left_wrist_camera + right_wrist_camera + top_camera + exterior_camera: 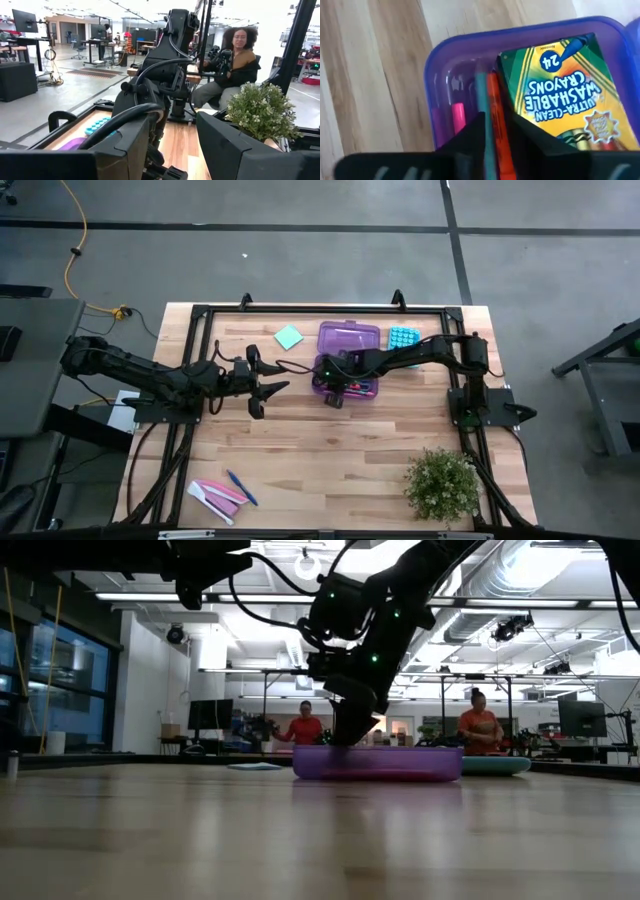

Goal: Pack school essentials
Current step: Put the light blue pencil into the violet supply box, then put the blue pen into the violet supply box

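Observation:
A purple box [345, 387] stands at the table's far middle, its lid [348, 338] open behind it. Inside lie a yellow crayon box [560, 90] and pink [458, 114], green [480, 95] and orange [493, 97] pens. My right gripper [492, 135] reaches down into the box [377, 762], open, with the green and orange pens running between its fingers. My left gripper [268, 392] hangs open above the table left of the box, nothing between its fingers [172, 150]. A green sticky-note pad [289, 337] and a blue pen [241, 487] lie flat on the table. My right gripper slants down from the table's right side into the box, its fingers [472, 131] lying along the green and orange pens, one on either side. The pens lie on the box's floor. I cannot tell whether the fingers touch them.
A light-blue buttoned pad [402, 337] lies right of the lid. A pink and white stapler lies at the near left beside the blue pen. A potted plant [441, 483] stands at the near right. People sit in the room beyond the table.

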Action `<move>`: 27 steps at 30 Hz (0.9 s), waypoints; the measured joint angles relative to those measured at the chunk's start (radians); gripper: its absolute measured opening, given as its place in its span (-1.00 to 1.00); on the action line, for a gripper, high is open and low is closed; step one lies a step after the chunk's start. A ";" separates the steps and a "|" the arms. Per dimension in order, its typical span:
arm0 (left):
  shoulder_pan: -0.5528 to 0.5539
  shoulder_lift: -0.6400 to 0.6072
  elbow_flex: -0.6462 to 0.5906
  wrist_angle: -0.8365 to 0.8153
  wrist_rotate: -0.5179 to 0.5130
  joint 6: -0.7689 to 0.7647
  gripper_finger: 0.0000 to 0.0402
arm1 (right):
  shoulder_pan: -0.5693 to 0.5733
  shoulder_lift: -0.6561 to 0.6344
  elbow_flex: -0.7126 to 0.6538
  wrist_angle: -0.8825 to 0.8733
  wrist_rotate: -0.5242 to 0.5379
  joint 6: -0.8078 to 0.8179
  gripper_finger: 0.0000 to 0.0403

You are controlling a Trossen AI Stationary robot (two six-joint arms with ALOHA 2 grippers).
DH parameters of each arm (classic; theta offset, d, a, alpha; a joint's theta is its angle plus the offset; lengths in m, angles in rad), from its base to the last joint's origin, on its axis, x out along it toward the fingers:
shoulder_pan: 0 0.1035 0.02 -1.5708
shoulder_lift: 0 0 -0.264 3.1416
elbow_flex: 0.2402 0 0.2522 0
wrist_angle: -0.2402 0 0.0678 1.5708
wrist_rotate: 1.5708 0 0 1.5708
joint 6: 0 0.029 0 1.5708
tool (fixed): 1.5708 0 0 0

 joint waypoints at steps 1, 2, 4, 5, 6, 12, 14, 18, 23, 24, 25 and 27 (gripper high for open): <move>0.000 0.000 0.000 0.000 0.000 0.000 -0.22 | 0.000 0.000 0.011 -0.023 0.005 -0.004 -0.53; 0.000 0.000 0.000 0.000 0.000 0.000 -0.22 | 0.000 0.000 0.025 -0.049 0.006 -0.013 -0.48; 0.000 0.000 0.000 -0.006 0.000 0.000 -0.22 | 0.001 -0.008 0.048 -0.105 0.026 -0.018 -0.39; 0.000 0.000 0.000 -0.008 0.000 0.000 -0.22 | 0.003 -0.018 0.052 -0.127 0.049 -0.020 -0.36; 0.000 0.000 0.000 -0.009 0.000 0.000 -0.22 | 0.006 -0.032 0.053 -0.138 0.076 -0.028 -0.34; 0.000 0.000 0.000 -0.034 0.000 0.000 -0.22 | 0.010 -0.158 0.004 -0.204 0.144 -0.043 -0.30; 0.000 0.000 0.000 -0.038 0.000 -0.001 -0.22 | 0.014 -0.215 -0.036 -0.191 0.144 -0.040 -0.30; 0.000 0.000 0.000 -0.045 0.000 -0.010 -0.22 | 0.016 -0.346 -0.156 -0.112 0.151 -0.014 -0.30; 0.000 0.000 0.000 -0.045 0.022 -0.009 -0.22 | 0.026 -0.545 -0.397 0.216 0.167 0.017 -0.30; 0.000 0.000 0.000 -0.045 0.048 -0.007 -0.22 | 0.030 -0.579 -0.452 0.319 0.164 0.016 -0.30; 0.000 0.000 0.000 -0.046 0.084 0.001 -0.22 | 0.035 -0.608 -0.503 0.422 0.153 0.008 -0.30; 0.000 0.000 0.000 -0.050 0.169 0.019 -0.22 | 0.041 -0.654 -0.595 0.649 0.112 -0.019 -0.30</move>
